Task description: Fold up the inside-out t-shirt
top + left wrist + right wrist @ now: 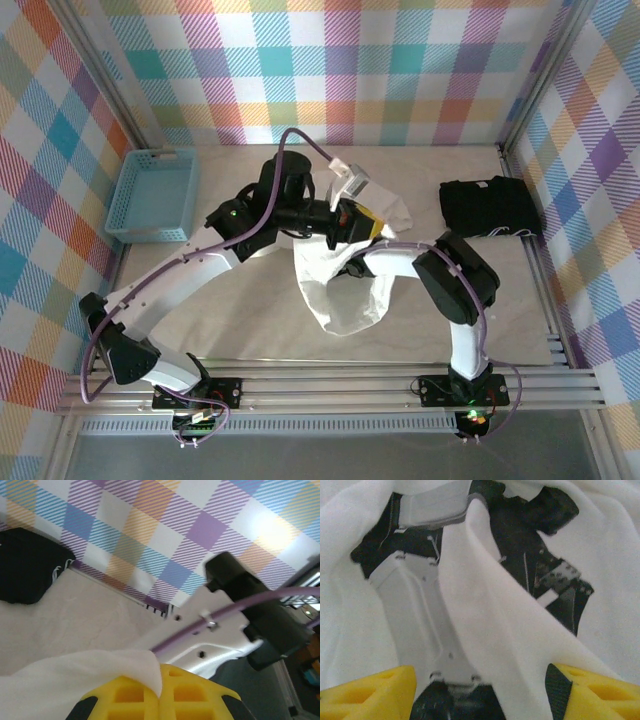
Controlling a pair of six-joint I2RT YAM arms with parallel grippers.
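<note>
The inside-out t-shirt (pixel 340 290) is white and hangs bunched over mid-table, its lower part trailing toward the near edge. My left gripper (pixel 362 226) holds it up from the top. In the left wrist view the yellow fingers (pixel 200 692) are pressed together, with a corner of the shirt (pixel 75 680) pinched between them. My right gripper (pixel 352 266) reaches in from the right, tucked against the hanging cloth. In the right wrist view its yellow fingertips (pixel 370 695) stand wide apart. A loose fold of the shirt (pixel 490 630) runs between them, not clamped.
A black folded garment (pixel 490 207) lies at the back right, also at the left of the left wrist view (pixel 25 565). A blue basket (pixel 152 195) sits at the back left. Checked walls close in the table, and a metal rail runs along the right edge.
</note>
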